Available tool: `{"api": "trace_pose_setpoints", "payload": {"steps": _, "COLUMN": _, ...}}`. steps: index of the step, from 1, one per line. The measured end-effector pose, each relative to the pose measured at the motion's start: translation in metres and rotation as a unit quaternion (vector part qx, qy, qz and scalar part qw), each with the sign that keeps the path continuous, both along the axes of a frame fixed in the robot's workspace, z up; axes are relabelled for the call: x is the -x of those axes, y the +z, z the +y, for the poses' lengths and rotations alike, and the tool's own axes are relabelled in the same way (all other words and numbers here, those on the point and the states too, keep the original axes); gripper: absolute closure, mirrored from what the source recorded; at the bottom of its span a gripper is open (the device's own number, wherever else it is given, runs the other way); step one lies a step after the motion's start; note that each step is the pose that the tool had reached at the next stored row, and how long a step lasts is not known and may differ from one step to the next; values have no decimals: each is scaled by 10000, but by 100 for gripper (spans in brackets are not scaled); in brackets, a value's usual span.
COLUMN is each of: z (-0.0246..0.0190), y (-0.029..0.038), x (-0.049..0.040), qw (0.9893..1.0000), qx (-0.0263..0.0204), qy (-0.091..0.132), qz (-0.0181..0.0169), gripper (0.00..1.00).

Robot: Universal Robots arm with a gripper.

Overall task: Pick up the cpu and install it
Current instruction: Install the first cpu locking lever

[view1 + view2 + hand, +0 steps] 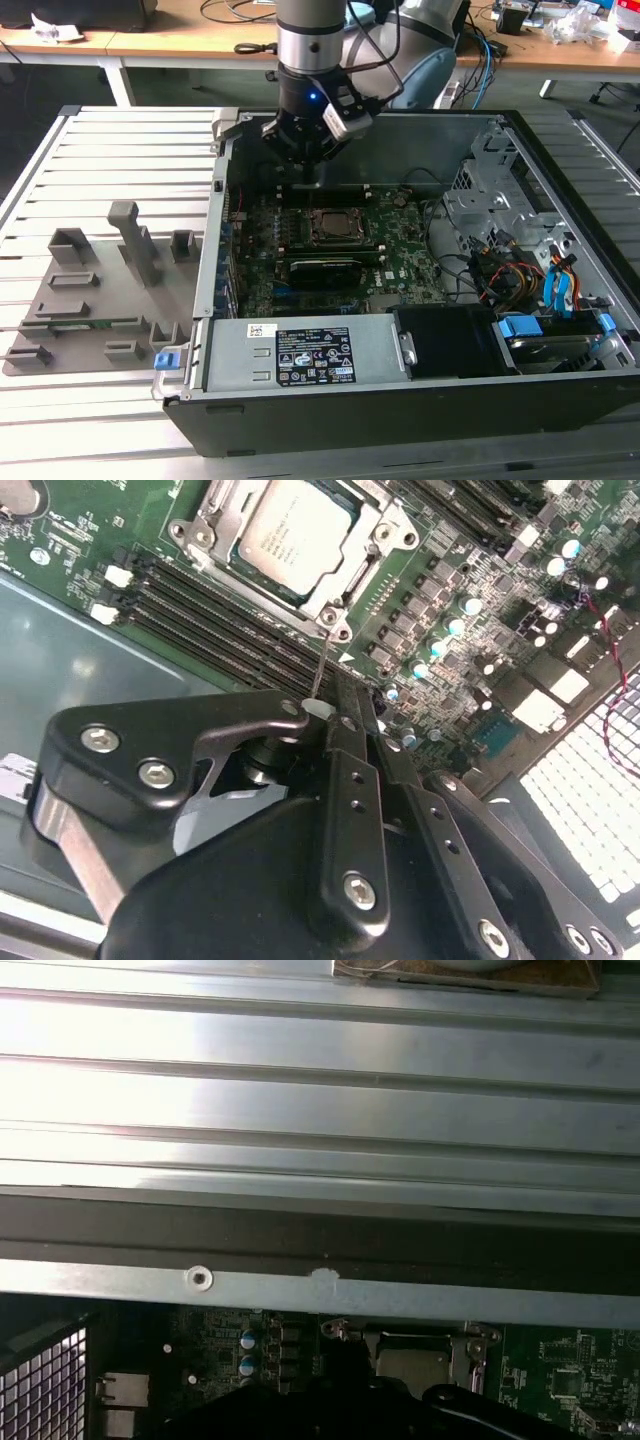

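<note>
The cpu (pixel 287 535) is seen seated in the socket (pixel 345 565) on the motherboard (pixel 470 610), with the metal frame lying around its pale silver top. In the second wrist view the fingers (pixel 345 730) are brought together to a narrow tip with nothing held between them, and they hang above the board, apart from the cpu, which lies just beyond the tip. A thin lever wire (pixel 320 665) runs from the corner of the socket toward the fingertips. Dark memory slots (pixel 215 615) lie beside the socket, between it and the fingers.

In the exterior view the gripper (pixel 316 165) is seen over the rear of the open computer case (pixel 400 400), with the cpu (pixel 332 226) just in front of it and lower. A grey plastic tray (pixel 90 300) rests on the table (pixel 120 150), well apart from the fingers, outside the case.
</note>
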State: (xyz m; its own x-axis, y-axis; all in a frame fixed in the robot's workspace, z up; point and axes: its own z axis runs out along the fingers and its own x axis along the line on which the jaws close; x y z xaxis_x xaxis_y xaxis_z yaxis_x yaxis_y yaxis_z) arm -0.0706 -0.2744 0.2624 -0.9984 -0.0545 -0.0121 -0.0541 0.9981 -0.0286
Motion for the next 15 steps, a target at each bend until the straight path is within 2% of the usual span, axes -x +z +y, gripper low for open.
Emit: {"api": "trace_pose_setpoints", "payload": {"steps": 15, "z": 0, "y": -4, "x": -284, "qw": 10000, "qx": 0, "qy": 0, "qz": 1, "gripper": 89}}
